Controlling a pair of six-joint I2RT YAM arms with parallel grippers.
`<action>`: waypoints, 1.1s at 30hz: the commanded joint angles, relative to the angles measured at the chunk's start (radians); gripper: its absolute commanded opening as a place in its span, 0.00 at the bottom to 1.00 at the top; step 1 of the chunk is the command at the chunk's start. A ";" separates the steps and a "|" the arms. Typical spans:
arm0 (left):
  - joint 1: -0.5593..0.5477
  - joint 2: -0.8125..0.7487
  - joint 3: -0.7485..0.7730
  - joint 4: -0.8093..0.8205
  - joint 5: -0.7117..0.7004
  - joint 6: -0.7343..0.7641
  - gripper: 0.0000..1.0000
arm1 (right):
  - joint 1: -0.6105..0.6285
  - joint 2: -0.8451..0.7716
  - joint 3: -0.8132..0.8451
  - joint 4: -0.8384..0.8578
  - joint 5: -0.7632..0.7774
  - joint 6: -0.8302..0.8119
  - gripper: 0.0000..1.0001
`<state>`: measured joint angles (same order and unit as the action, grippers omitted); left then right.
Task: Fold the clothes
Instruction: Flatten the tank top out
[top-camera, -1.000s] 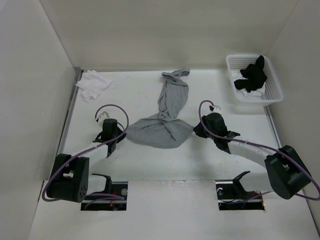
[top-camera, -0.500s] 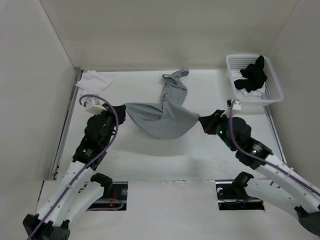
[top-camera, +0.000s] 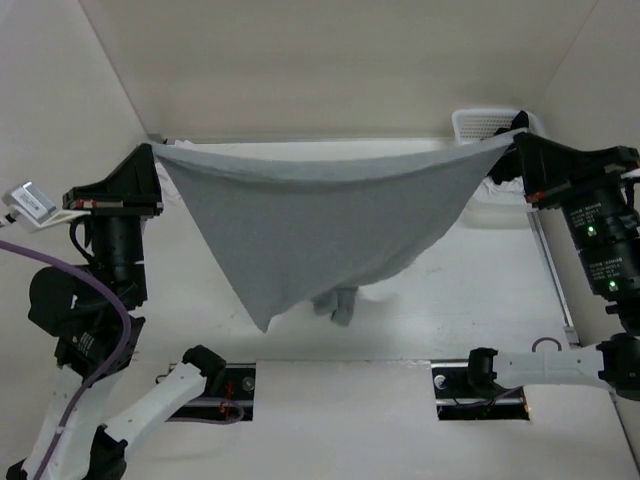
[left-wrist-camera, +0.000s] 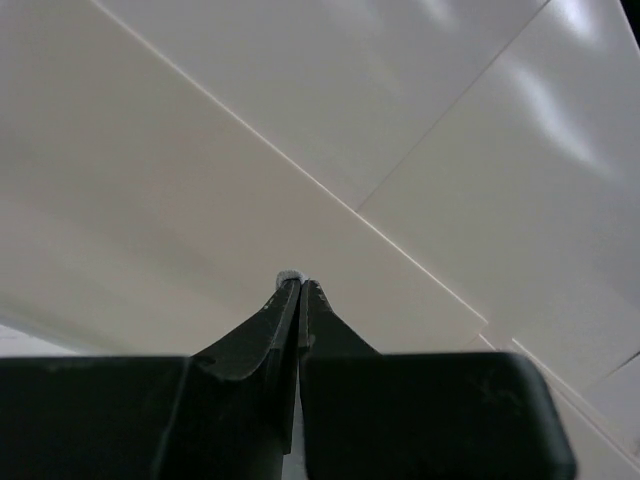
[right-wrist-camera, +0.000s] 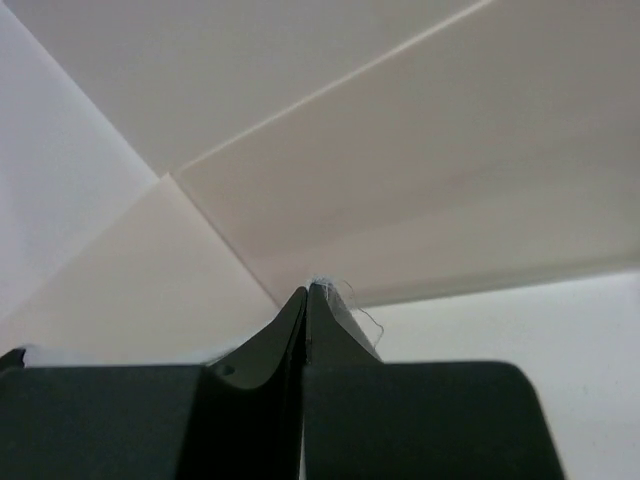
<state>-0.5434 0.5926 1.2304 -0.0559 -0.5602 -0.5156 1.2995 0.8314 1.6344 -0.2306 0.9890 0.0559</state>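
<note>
Both arms are way up now compared to half a second ago. Back then the grey tank top sagged low between them as a bunched swag over the table (top-camera: 470, 300). Now the tank top (top-camera: 320, 225) is stretched out in the air like a banner, top edge pulled taut from corner to corner. The left gripper (top-camera: 150, 152) is clamped on the left corner and the right gripper (top-camera: 520, 135) is pinching the right one. In the wrist views both sets of jaws are pressed together: the left gripper (left-wrist-camera: 298, 285) has a sliver of grey poking past its tips, and the right gripper (right-wrist-camera: 308, 292) has a few loose threads. The bottom of the fabric hangs to a point near the front, with a bunched bit dangling beside it; can't tell if that touches the table. The white basket (top-camera: 480, 120) was in full view before; it's partly hidden by the right gripper and the cloth now.
</note>
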 joint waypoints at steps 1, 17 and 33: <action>0.013 0.108 0.131 0.067 -0.038 0.112 0.00 | 0.021 0.148 0.105 0.207 0.067 -0.332 0.00; 0.368 0.855 0.493 0.007 0.210 -0.035 0.00 | -0.835 0.846 0.606 -0.063 -0.677 0.131 0.00; 0.428 0.908 0.928 -0.093 0.263 0.043 0.00 | -0.851 0.924 1.066 -0.134 -0.690 0.076 0.00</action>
<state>-0.1268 1.5074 2.1612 -0.1608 -0.3069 -0.5007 0.4465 1.7763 2.7243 -0.3885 0.3061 0.1505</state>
